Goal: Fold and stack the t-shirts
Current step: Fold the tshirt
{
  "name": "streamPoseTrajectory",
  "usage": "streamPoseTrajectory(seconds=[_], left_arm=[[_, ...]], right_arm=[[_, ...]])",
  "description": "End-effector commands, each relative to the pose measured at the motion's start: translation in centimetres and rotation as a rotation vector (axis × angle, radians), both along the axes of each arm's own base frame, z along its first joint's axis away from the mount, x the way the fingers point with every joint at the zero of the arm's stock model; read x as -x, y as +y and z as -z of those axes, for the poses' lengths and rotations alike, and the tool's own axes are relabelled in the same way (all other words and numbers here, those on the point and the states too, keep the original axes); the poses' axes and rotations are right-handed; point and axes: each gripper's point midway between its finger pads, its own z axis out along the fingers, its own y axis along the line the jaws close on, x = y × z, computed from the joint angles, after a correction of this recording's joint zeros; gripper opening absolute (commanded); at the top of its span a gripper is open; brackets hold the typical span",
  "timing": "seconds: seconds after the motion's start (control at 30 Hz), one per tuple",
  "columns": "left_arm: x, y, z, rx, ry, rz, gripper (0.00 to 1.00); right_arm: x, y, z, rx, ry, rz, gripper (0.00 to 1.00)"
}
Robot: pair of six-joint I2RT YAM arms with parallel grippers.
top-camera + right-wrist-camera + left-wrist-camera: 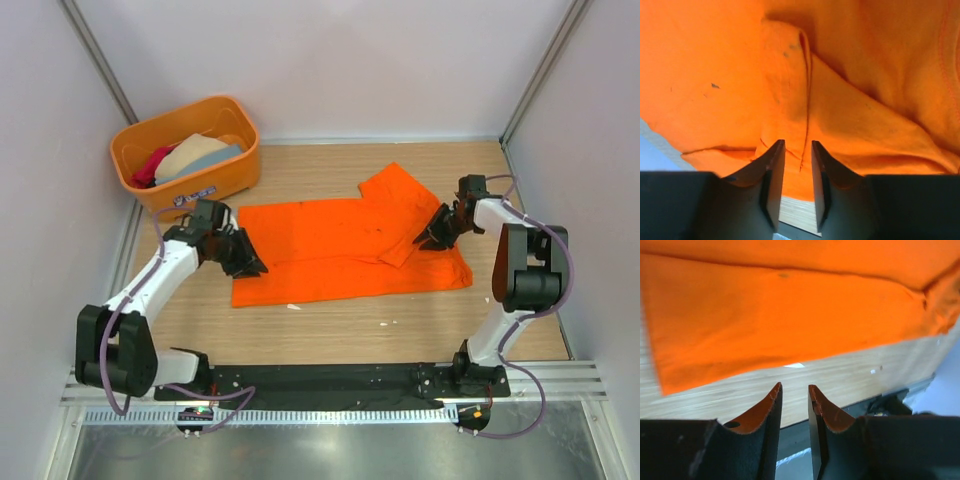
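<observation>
Shirts are being dealt with singly, it seems, and little is done. The orange shirt (pixel 330 250) is lying spread on the table (pixel 330 330), with its near long side folded in and the sleeve turned back at the right. The others (pixel 195 155) are being kept in the tub (pixel 215 185), and no stack is being built yet. Left jaws are being held slightly apart beside the shirt's left edge. Right jaws, likewise apart and clamping nothing, are at the right fold.

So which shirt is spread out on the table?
The orange shirt, lying spread on the table; the beige shirt, grey-blue shirt and crimson shirt are bunched in the tub.
</observation>
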Motion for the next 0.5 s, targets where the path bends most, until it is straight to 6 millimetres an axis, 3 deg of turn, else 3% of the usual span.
streamPoseTrajectory(seconds=[0.0,0.07,0.13,0.27,0.37,0.47], left_arm=[[-0.4,-6.1,-2.8,0.135,-0.108,0.169,0.29],[-0.8,-8.4,-3.6,0.191,-0.130,0.189,0.29],[-0.7,-10.9,-3.1,0.208,-0.114,0.245,0.28],[-1.5,-14.1,-3.2,0.223,-0.093,0.288,0.25],[-1.8,-15.5,-3.0,0.232,-0.076,0.298,0.24],[-1.5,-15.8,-2.8,0.231,-0.067,0.303,0.23]], right_arm=[[-4.0,-0.7,-2.9,0.035,-0.129,-0.016,0.36],[-4.7,-1.4,-2.7,0.067,-0.121,-0.018,0.38],[-6.1,-1.9,-2.9,0.095,-0.138,-0.036,0.40],[-7.3,-3.2,-2.5,0.169,-0.123,-0.060,0.40],[-7.7,-3.2,-2.2,0.172,-0.106,-0.077,0.38],[-6.7,-2.6,-2.1,0.141,-0.077,-0.085,0.34]])
